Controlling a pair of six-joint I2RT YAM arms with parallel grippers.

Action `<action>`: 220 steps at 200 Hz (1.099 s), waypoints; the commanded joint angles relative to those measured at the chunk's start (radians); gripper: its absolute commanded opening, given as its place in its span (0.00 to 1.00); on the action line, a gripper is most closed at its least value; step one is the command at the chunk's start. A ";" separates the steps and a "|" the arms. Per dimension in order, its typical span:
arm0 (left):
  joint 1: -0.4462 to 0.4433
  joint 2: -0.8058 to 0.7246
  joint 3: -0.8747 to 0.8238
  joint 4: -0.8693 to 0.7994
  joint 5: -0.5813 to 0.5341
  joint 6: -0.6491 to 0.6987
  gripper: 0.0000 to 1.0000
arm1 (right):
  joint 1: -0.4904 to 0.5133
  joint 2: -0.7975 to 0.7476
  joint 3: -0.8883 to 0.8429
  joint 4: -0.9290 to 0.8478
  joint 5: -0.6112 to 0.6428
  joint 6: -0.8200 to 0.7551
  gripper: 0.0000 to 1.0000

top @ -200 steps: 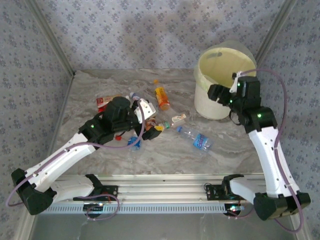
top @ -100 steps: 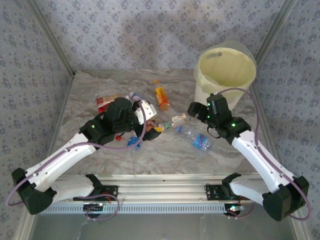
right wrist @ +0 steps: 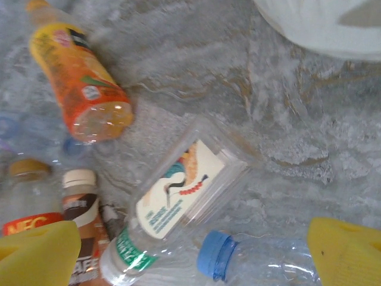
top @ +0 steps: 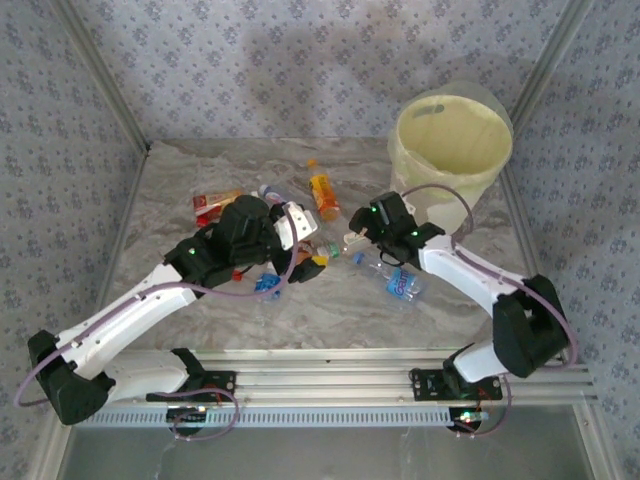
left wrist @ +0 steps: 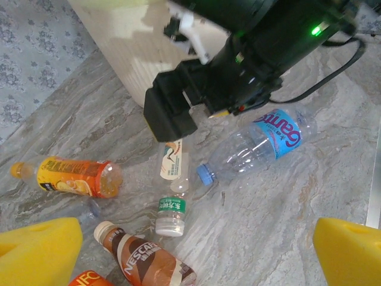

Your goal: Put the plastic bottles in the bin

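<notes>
Many plastic bottles (top: 322, 195) remain on the table (top: 200, 300); our right gripper (top: 360, 222) has swung from the bin (top: 497, 165), jaws wide, empty, above the white-labelled bottle (right wrist: 178, 205); we judge another pickup beginning
</notes>
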 commanded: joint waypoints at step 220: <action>-0.009 0.012 0.030 0.000 -0.005 -0.003 1.00 | 0.028 0.443 0.286 0.039 0.033 0.113 0.87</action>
